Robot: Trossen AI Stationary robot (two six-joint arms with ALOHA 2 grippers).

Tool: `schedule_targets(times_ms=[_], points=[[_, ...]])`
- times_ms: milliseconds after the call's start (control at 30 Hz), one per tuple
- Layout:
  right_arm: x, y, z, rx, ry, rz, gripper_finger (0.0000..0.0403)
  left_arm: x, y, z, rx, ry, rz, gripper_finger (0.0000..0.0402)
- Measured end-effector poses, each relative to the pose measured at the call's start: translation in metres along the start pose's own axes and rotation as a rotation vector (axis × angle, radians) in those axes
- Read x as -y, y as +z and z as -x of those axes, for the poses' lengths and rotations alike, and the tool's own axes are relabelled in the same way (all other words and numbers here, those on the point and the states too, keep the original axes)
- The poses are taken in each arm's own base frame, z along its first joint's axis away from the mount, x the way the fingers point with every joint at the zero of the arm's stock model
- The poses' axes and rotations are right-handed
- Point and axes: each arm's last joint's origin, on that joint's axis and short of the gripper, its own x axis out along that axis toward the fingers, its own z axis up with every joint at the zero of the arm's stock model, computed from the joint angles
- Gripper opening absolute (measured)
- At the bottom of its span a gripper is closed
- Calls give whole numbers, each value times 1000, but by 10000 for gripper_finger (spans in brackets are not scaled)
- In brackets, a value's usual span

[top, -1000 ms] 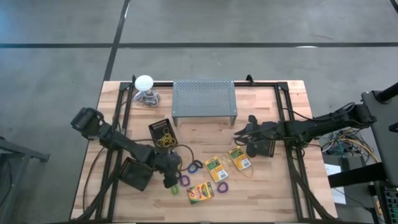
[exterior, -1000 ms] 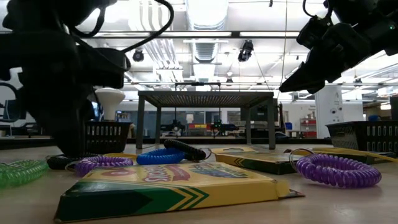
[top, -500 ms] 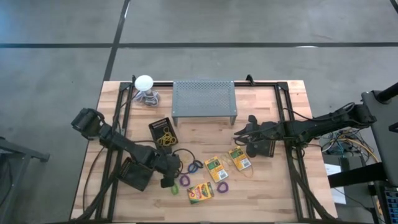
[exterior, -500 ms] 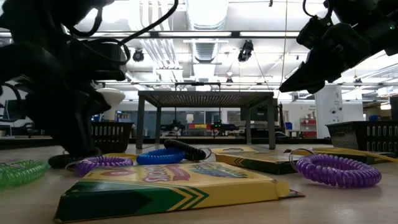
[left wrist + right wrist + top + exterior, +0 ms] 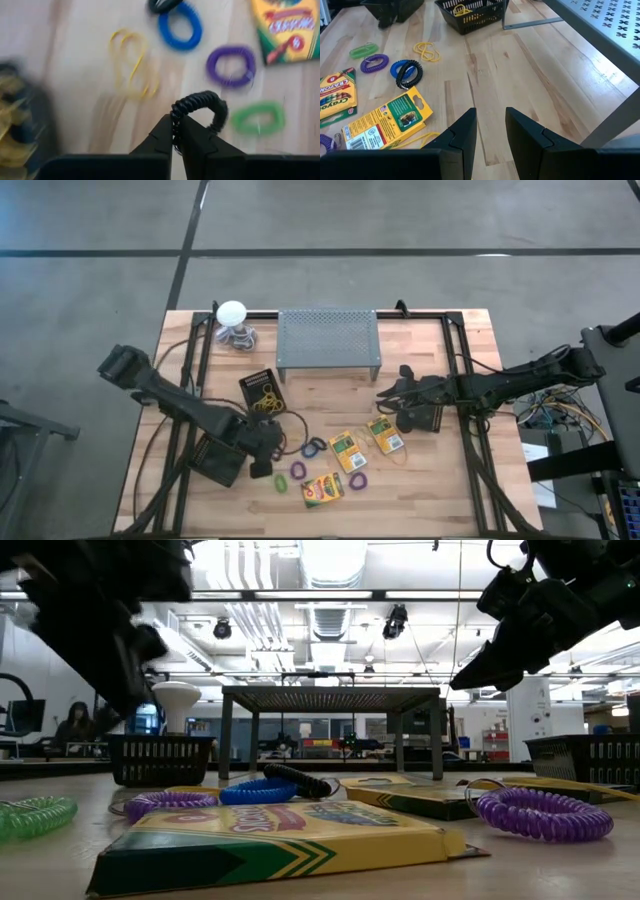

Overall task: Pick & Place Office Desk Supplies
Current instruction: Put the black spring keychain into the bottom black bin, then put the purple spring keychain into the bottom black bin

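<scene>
Left tool (image 5: 176, 136) has lifted, pinching a black loop (image 5: 200, 107) (right tool (image 5: 490, 131) spread).

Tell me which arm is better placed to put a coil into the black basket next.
Left. The left gripper is shut on a black coil, held above the table near the basket. The right gripper hovers open and empty, farther off.

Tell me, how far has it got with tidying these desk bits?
Done: some yellow rubber bands lie in the black basket. In hand: the left hand is shut on a black coil loop, raised. Left: three crayon boxes, the blue loop, green loop, purple loops and loose rubber bands lie out. The right hand waits open and empty beside the grey stand.
</scene>
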Motion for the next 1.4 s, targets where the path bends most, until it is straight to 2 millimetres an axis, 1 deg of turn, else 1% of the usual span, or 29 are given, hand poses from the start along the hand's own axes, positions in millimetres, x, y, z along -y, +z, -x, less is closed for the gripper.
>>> schedule_targets(times_ms=[133, 233, 300, 400, 500, 633, 800, 933, 1067, 1200, 1300, 1400], points=[[0, 0, 0, -3, -1, 1, 100, -5, -12, 35, -83, 38, 85, 24], [0, 0, 0, -5, -2, 1, 100, -7, -25, 59, -144, 15, 196, 24], [0, 0, 0, -5, -1, 1, 100, -7, -35, 69, -183, -18, 289, 23], [0, 0, 0, -5, -1, 20, 100, -3, -50, 78, -231, -57, 418, 24], [0, 0, 0, -5, -2, 44, 100, 2, -63, 80, -276, -58, 496, 26], [0, 0, 0, -4, -2, 53, 100, 5, -79, 74, -318, -14, 530, 27], [0, 0, 0, -2, -1, 52, 100, -1, -92, 62, -359, 61, 635, 31], [0, 0, 0, 0, -1, 48, 100, -4, -98, 56, -418, 88, 684, 51], [0, 0, 0, 2, -1, 43, 100, -5, -101, 54, -459, 99, 727, 83], [0, 1, 0, 6, 0, 42, 100, -5, -101, 55, -460, 97, 723, 115], [0, 1, 0, 12, 1, 38, 100, -3, -98, 58, -451, 74, 700, 129], [0, 1, 0, 14, 2, 38, 100, 1, -90, 65, -390, 41, 666, 132]])
